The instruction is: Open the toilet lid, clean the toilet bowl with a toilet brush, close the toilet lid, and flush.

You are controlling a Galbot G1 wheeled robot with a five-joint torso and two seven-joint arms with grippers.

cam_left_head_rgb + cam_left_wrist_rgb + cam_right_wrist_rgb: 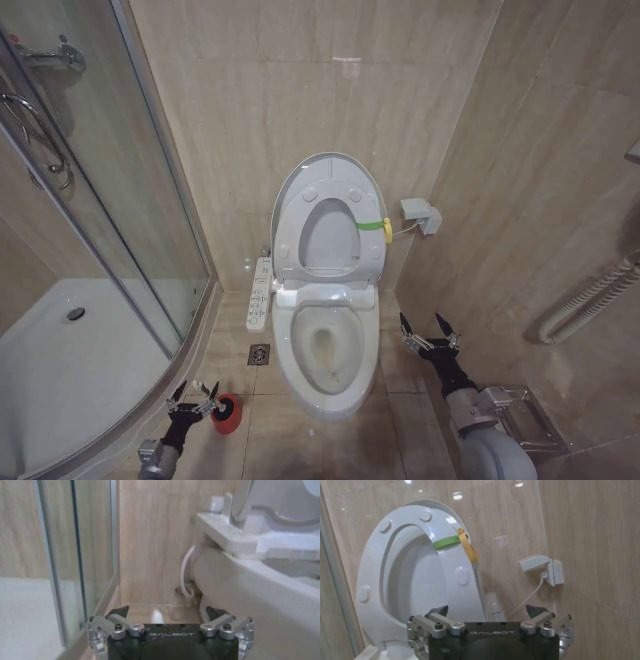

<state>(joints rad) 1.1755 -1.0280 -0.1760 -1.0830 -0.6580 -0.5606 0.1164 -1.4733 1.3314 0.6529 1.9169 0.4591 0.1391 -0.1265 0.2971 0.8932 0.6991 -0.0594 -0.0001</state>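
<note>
The toilet lid (pixel 329 161) stands raised against the back wall, with the ring seat (pixel 372 262) and its yellow-green band (pixel 372 225) folded up in front of it. Below them the toilet bowl (pixel 322 345) lies open, brownish inside. A small red holder (pixel 227 414) with a dark top sits on the floor left of the bowl; the toilet brush handle rises from it. My left gripper (pixel 196 388) hangs open just beside that holder. My right gripper (pixel 421 322) is open to the right of the bowl, facing the raised seat (pixel 420 573).
A glass shower door (pixel 120 200) and white tray (pixel 60 370) close off the left side. The bidet control strip (pixel 259 293) and a floor drain (pixel 259 354) lie left of the bowl. A wall socket (pixel 420 215), a coiled hose (pixel 590 295) and a metal rack (pixel 525 415) are on the right.
</note>
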